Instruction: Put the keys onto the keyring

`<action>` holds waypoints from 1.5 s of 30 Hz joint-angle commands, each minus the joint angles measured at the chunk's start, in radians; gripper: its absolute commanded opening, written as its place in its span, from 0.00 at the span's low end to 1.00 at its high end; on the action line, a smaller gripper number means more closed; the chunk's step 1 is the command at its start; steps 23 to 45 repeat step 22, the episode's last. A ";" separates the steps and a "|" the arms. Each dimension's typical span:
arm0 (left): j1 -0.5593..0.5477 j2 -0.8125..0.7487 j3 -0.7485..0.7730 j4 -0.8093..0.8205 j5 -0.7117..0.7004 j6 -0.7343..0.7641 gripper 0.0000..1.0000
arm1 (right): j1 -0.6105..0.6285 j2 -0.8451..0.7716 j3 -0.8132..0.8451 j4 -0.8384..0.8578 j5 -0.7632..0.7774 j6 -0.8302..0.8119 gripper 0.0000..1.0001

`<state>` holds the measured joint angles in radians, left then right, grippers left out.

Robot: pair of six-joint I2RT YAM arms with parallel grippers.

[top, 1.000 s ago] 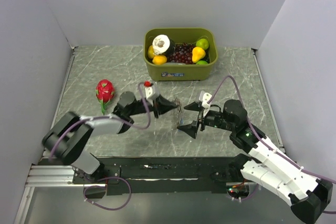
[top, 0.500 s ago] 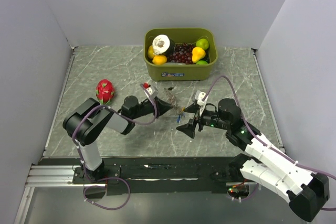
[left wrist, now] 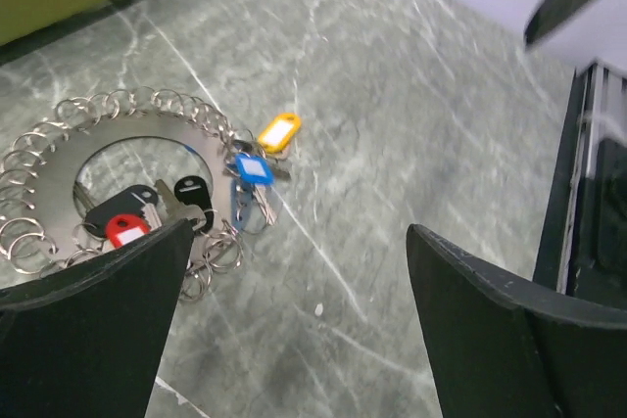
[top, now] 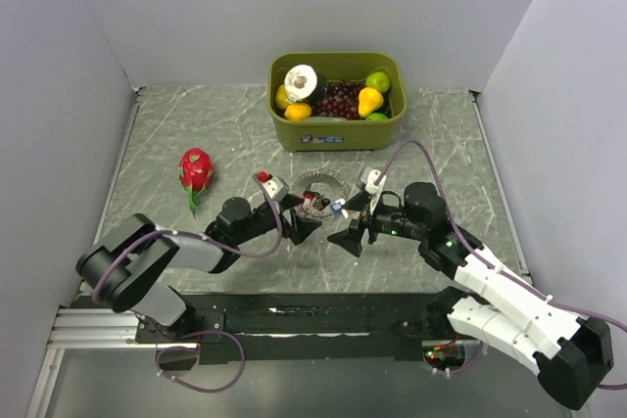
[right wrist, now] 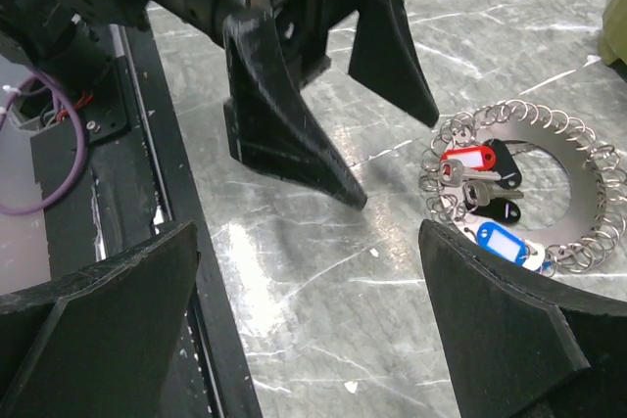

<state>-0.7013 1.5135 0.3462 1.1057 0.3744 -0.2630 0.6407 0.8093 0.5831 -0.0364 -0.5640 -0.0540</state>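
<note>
Released by the left claw (top: 300, 219), whose jaws now stand wide apart with nothing between them, the keyring (left wrist: 108, 144) lies flat near the middle of the tabletop (top: 196, 124), between both claws. It is a thin grey metal disc edged with small wire loops. The keys (left wrist: 253, 168), tagged red, black, blue and orange, cluster at its near rim. It is probably light, stiff and slippery, so best pinched at the rim. The right claw (top: 351, 222) gapes wide, empty.
</note>
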 commanded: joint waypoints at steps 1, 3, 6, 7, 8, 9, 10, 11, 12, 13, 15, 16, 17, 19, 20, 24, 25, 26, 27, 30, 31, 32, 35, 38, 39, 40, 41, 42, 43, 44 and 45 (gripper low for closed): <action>0.028 -0.068 0.066 -0.160 -0.060 -0.169 0.96 | -0.015 0.008 0.021 0.072 0.056 0.032 1.00; 0.055 -0.064 0.156 -0.262 0.071 -0.214 0.96 | -0.019 0.008 0.020 0.075 0.107 0.052 1.00; 0.097 -0.017 0.297 -0.524 0.144 -0.291 0.96 | -0.032 0.001 0.014 0.078 0.176 0.112 1.00; 0.102 -0.003 0.306 -0.544 0.167 -0.295 0.96 | -0.036 -0.010 0.009 0.078 0.199 0.121 1.00; 0.105 -0.007 0.297 -0.490 0.179 -0.304 0.96 | -0.044 -0.018 0.006 0.076 0.216 0.141 1.00; 0.109 -0.022 0.240 -0.427 0.185 -0.311 0.96 | -0.047 -0.027 0.001 0.079 0.252 0.147 1.00; 0.109 -0.067 0.211 -0.381 0.158 -0.323 0.96 | -0.053 -0.047 -0.006 0.078 0.271 0.154 1.00; 0.111 -0.094 0.191 -0.379 0.118 -0.321 0.96 | -0.059 -0.056 -0.008 0.067 0.292 0.166 1.00; 0.111 -0.125 0.179 -0.412 0.069 -0.314 0.96 | -0.062 -0.067 -0.011 0.061 0.338 0.169 1.00; 0.111 -0.188 0.180 -0.450 -0.028 -0.289 0.96 | -0.065 -0.087 -0.017 0.055 0.360 0.172 1.00; 0.111 -0.255 0.172 -0.544 -0.132 -0.274 0.96 | -0.076 -0.110 -0.025 0.047 0.404 0.186 1.00; 0.111 -0.316 0.172 -0.582 -0.187 -0.253 0.96 | -0.081 -0.130 -0.037 0.047 0.444 0.192 1.00; 0.111 -0.344 0.174 -0.608 -0.257 -0.240 0.96 | -0.087 -0.139 -0.042 0.049 0.461 0.201 1.00; 0.111 -0.433 0.154 -0.647 -0.311 -0.196 0.96 | -0.101 -0.160 -0.058 0.058 0.525 0.213 1.00; 0.111 -0.459 0.145 -0.658 -0.368 -0.185 0.96 | -0.107 -0.165 -0.063 0.062 0.548 0.230 1.00; 0.111 -0.533 0.134 -0.703 -0.428 -0.154 0.96 | -0.130 -0.168 -0.072 0.067 0.607 0.240 1.00; 0.111 -0.533 0.134 -0.703 -0.428 -0.154 0.96 | -0.130 -0.168 -0.072 0.067 0.607 0.240 1.00; 0.111 -0.533 0.134 -0.703 -0.428 -0.154 0.96 | -0.130 -0.168 -0.072 0.067 0.607 0.240 1.00; 0.111 -0.533 0.134 -0.703 -0.428 -0.154 0.96 | -0.130 -0.168 -0.072 0.067 0.607 0.240 1.00; 0.111 -0.533 0.134 -0.703 -0.428 -0.154 0.96 | -0.130 -0.168 -0.072 0.067 0.607 0.240 1.00; 0.111 -0.533 0.134 -0.703 -0.428 -0.154 0.96 | -0.130 -0.168 -0.072 0.067 0.607 0.240 1.00; 0.111 -0.533 0.134 -0.703 -0.428 -0.154 0.96 | -0.130 -0.168 -0.072 0.067 0.607 0.240 1.00; 0.111 -0.533 0.134 -0.703 -0.428 -0.154 0.96 | -0.130 -0.168 -0.072 0.067 0.607 0.240 1.00; 0.111 -0.533 0.134 -0.703 -0.428 -0.154 0.96 | -0.130 -0.168 -0.072 0.067 0.607 0.240 1.00; 0.111 -0.533 0.134 -0.703 -0.428 -0.154 0.96 | -0.130 -0.168 -0.072 0.067 0.607 0.240 1.00; 0.111 -0.533 0.134 -0.703 -0.428 -0.154 0.96 | -0.130 -0.168 -0.072 0.067 0.607 0.240 1.00; 0.111 -0.533 0.134 -0.703 -0.428 -0.154 0.96 | -0.130 -0.168 -0.072 0.067 0.607 0.240 1.00; 0.111 -0.533 0.134 -0.703 -0.428 -0.154 0.96 | -0.130 -0.168 -0.072 0.067 0.607 0.240 1.00; 0.111 -0.533 0.134 -0.703 -0.428 -0.154 0.96 | -0.130 -0.168 -0.072 0.067 0.607 0.240 1.00; 0.111 -0.533 0.134 -0.703 -0.428 -0.154 0.96 | -0.130 -0.168 -0.072 0.067 0.607 0.240 1.00; 0.111 -0.533 0.134 -0.703 -0.428 -0.154 0.96 | -0.130 -0.168 -0.072 0.067 0.607 0.240 1.00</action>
